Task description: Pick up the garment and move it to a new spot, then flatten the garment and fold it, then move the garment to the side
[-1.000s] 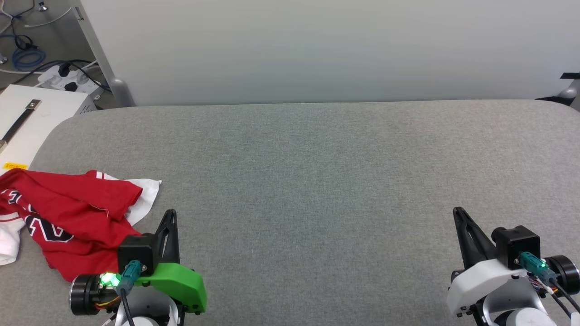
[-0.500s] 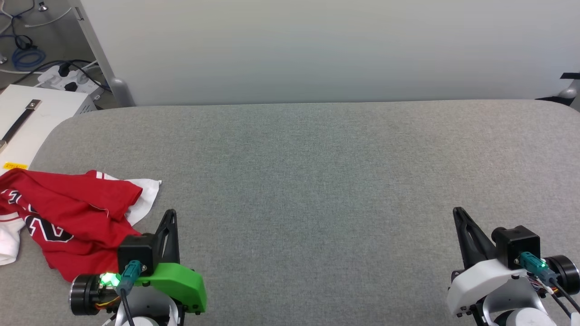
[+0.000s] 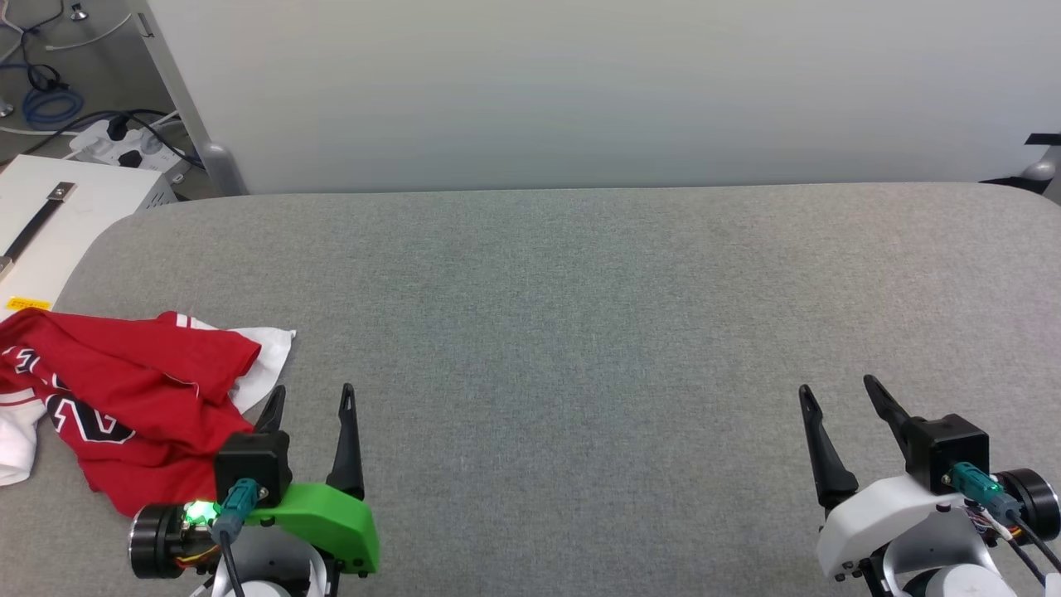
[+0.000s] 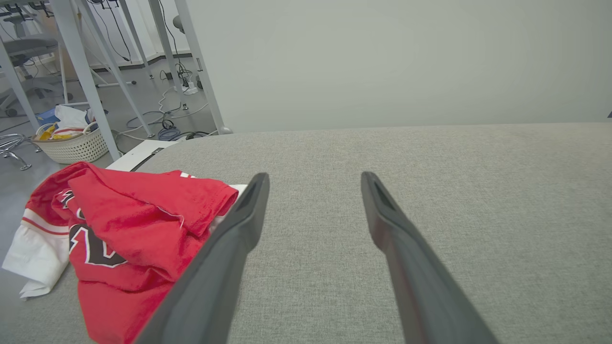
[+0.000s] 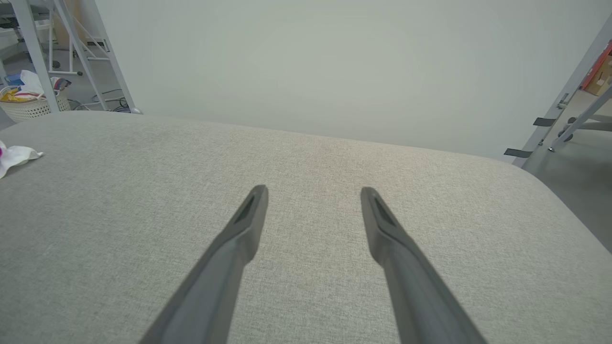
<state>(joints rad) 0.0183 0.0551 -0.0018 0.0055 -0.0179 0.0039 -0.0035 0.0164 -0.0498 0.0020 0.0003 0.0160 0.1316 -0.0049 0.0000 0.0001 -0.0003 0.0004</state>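
Both spread: left hand [image 3: 313, 387], right hand [image 3: 835, 383]; garment [image 3: 124, 390] crumpled beside left hand.

Count, head view unless noted.

One garment [image 3: 141, 398], red with white, lower left of frame.

Two end effectors: the left end effector [image 3: 312, 390] at lower left, the right end effector [image 3: 835, 385] at lower right. Dark fingers, four in all, two on each.

One table [image 3: 580, 315], with a grey fabric top.

One white box [image 3: 91, 207], upper left, bearing one black strap [image 3: 37, 222] and one yellow label [image 3: 26, 304].

One blue cable coil [image 3: 51, 106], top left corner.

One white basket [image 4: 71, 145], upper left of the left wrist view.
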